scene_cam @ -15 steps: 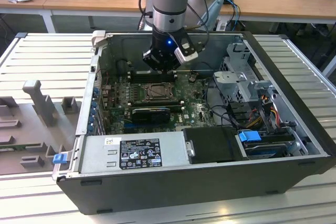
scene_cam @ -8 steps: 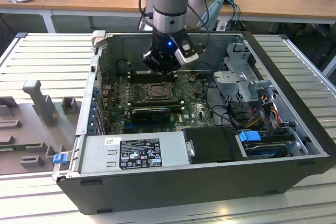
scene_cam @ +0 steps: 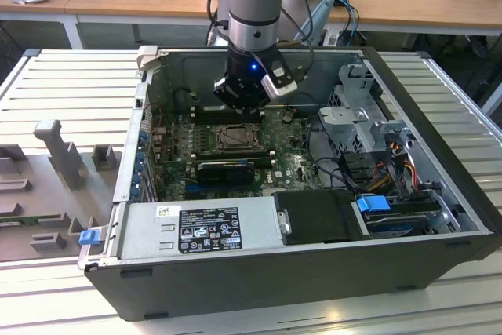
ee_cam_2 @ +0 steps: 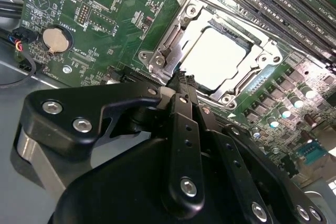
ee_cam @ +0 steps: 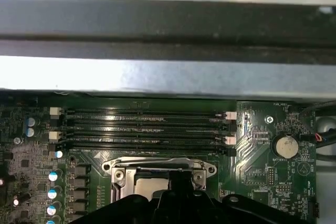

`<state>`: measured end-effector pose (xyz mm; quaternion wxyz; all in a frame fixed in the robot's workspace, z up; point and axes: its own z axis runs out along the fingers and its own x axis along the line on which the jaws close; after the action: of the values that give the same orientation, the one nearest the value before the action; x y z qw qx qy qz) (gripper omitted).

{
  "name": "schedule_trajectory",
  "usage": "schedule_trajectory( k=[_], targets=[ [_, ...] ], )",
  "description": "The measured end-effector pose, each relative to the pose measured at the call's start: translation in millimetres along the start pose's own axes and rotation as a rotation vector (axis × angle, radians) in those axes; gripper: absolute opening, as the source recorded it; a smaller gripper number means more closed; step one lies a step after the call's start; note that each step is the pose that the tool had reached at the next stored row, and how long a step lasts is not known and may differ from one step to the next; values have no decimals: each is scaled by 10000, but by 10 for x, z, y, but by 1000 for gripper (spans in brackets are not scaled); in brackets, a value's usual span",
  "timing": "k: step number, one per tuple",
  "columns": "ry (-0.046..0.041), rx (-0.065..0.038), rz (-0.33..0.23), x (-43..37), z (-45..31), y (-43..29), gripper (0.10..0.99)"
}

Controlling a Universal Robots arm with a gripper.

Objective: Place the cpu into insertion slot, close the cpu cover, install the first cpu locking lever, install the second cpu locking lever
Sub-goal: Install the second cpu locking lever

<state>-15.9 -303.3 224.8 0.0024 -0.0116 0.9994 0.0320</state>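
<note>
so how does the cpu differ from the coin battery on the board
The cpu is square with a pale, flat metal top; the coin battery is round and smaller. The cpu sits inside the silvery cover frame of the socket, while the coin battery sits alone in its holder, off to one side. The end effector hangs next to the cpu, apart from the battery. Both lie flat on the green board.

I see a pale silver cpu (ee_cam_2: 219, 59), silvery cpu cover (ee_cam_2: 173, 43), green motherboard (ee_cam_2: 113, 19), black gripper (ee_cam_2: 181, 80), blue clip (scene_cam: 373, 203).
</note>
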Motion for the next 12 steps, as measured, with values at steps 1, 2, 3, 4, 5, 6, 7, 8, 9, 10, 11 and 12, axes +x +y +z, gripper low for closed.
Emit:
schedule_trajectory(
  k=[1,2,3,4,5,6,7,8,9,10,11,12],
  targets=[
    [0,-1,0,0,0,-3,106],
    [0,0,-1,0,-1,-10,106],
    [0,0,0,0,-1,-18,106],
    [0,1,0,1,-2,-32,106],
    [0,0,0,1,-3,-45,106],
    [0,0,-1,1,-3,-53,106],
    [0,0,0,1,-4,-62,106],
    [-1,-1,0,1,-4,-66,106],
    [0,1,1,2,-6,-68,106],
    [2,2,1,2,-11,-69,106],
    [0,0,1,2,-21,-70,106],
    [0,-1,0,1,-32,-71,106]
  ],
)
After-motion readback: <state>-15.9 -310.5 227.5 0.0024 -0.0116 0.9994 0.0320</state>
